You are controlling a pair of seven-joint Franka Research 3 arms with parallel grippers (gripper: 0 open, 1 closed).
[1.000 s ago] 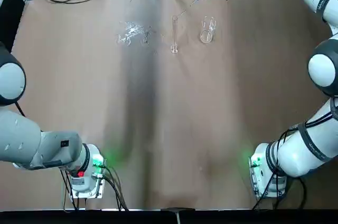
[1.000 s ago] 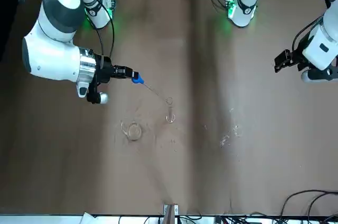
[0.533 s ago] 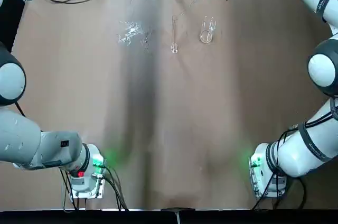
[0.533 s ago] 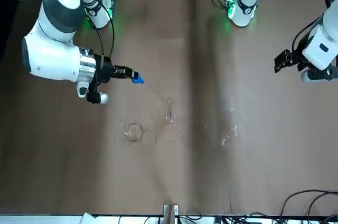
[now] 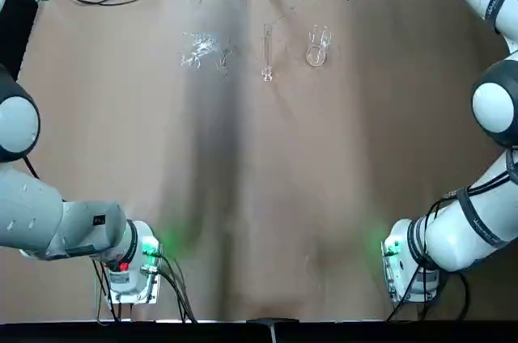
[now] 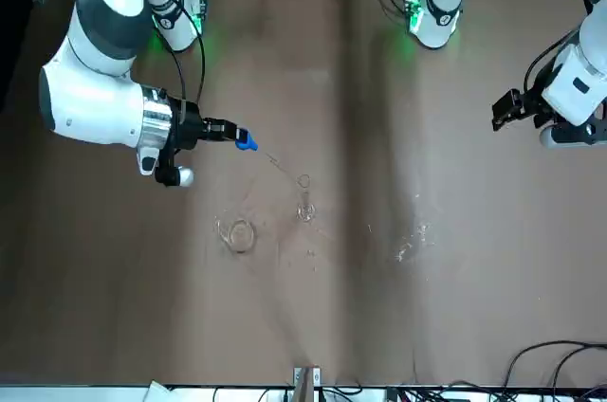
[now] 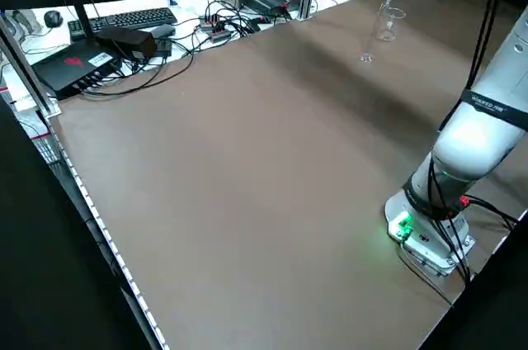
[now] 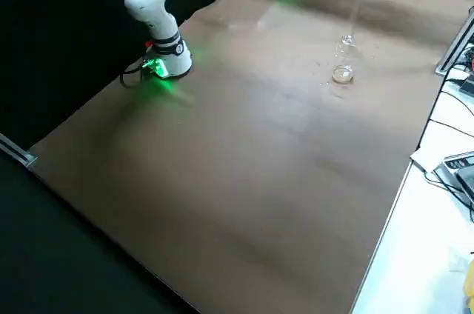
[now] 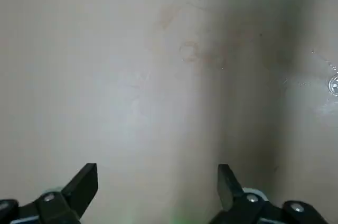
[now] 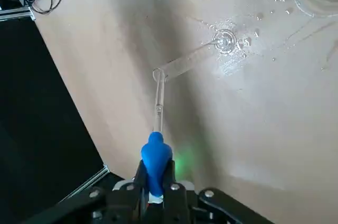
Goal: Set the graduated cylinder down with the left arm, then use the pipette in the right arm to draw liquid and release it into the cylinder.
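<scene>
Since a second ago the right gripper (image 6: 230, 134) has kept its place, with the pipette (image 10: 157, 145) still in it, and the glassware has stayed put. The pipette's blue bulb is pinched between the clenched fingers (image 10: 170, 175), and its thin clear tube slants down so that the tip sits at the mouth of the graduated cylinder (image 5: 266, 50). The cylinder stands upright on its small foot on the brown table (image 5: 243, 197), toward the far edge and free of any gripper. Just beside it, on the robot's right, stands a short clear beaker (image 5: 316, 46). On the cylinder's other side, a little apart, lies a heap of clear glassware (image 5: 204, 49). Small wet droplets (image 10: 232, 60) show on the tabletop around the cylinder's foot. The left gripper (image 9: 157, 188) hangs over bare table at the robot's left side, well apart from the glassware, its jaws spread wide and holding nothing.
</scene>
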